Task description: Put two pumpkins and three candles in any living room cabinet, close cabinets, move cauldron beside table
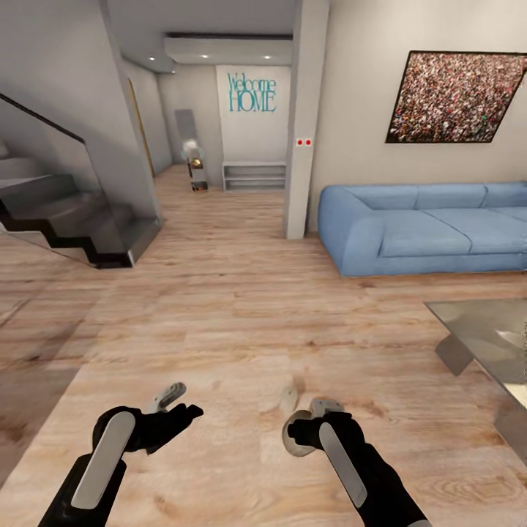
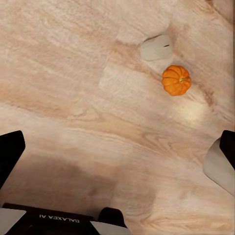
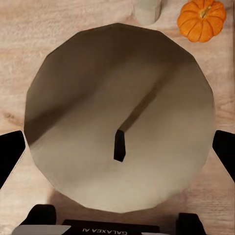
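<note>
My right gripper (image 1: 306, 426) is shut on a grey-beige candle (image 3: 117, 122), held just above the wooden floor; the right wrist view looks onto its wick end. On the floor beyond it lie a second candle (image 3: 147, 9) and an orange pumpkin (image 3: 201, 19). The same candle (image 2: 156, 47) and pumpkin (image 2: 176, 80) lie on the floor ahead of my left gripper (image 2: 117, 161), which is open and holds nothing. From the head, the floor candle (image 1: 289, 399) lies just past my right gripper, and my left gripper (image 1: 179, 407) hangs low at the left. The glass-topped table (image 1: 483, 333) stands at the right. Cabinet and cauldron are out of view.
A blue sofa (image 1: 432, 227) stands against the right wall, behind the table. A square pillar (image 1: 304, 146) rises left of it. Stairs with a glass rail (image 1: 66, 212) are at the left. A hallway with a low shelf (image 1: 254, 176) runs straight ahead over wooden floor.
</note>
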Tool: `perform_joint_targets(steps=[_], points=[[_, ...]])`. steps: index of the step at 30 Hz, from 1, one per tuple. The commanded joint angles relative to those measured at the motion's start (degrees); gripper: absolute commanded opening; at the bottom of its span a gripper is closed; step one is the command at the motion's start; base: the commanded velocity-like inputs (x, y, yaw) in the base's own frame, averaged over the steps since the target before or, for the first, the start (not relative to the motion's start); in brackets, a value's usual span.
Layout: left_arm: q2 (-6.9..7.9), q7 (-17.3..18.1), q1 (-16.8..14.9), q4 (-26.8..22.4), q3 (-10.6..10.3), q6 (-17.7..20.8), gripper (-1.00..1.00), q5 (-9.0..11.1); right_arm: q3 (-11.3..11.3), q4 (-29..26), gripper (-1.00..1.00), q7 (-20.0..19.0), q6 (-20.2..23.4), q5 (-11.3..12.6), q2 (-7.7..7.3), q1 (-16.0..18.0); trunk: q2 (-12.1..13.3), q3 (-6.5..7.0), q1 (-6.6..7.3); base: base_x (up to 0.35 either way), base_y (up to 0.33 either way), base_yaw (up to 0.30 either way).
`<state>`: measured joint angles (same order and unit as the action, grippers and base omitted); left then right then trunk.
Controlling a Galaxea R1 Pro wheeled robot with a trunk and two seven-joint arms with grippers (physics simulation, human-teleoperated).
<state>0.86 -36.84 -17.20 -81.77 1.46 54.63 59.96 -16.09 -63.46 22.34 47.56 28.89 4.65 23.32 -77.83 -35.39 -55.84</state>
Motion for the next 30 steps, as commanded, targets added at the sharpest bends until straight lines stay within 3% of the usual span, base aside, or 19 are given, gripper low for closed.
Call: perform_joint_targets(steps=[1, 13, 21, 30], points=[[0.02, -0.56, -0.02, -0.06, 0.03, 0.12, 1.0, 0.6, -0.09, -0.04, -1.0, 0.6, 0.06, 0.63, 0.01, 0.06, -0.03, -0.05, -0.03, 0.315, 0.2, -0.278], [0.02, -0.56, -0.02, -0.06, 0.02, 0.04, 1.0, 0.6, -0.09, -0.08, -1.0, 0.6, -0.01, 0.48, -0.08, 0.06, -0.03, -0.12, -0.03, 0.299, 0.224, -0.259], [0.02, -0.52, -0.02, -0.06, 0.03, 0.06, 1.0, 0.6, -0.25, -0.17, -1.0, 0.6, -3.12, -0.22, -0.17, 0.06, -0.03, -0.14, -0.03, 0.291, 0.232, -0.022], [0.02, -0.52, -0.02, -0.06, 0.03, 0.11, 1.0, 0.6, -0.09, -0.26, -1.0, 0.69, -3.38, 0.52, -0.09, 0.06, -0.03, -0.14, -0.03, 0.289, 0.231, 0.0]])
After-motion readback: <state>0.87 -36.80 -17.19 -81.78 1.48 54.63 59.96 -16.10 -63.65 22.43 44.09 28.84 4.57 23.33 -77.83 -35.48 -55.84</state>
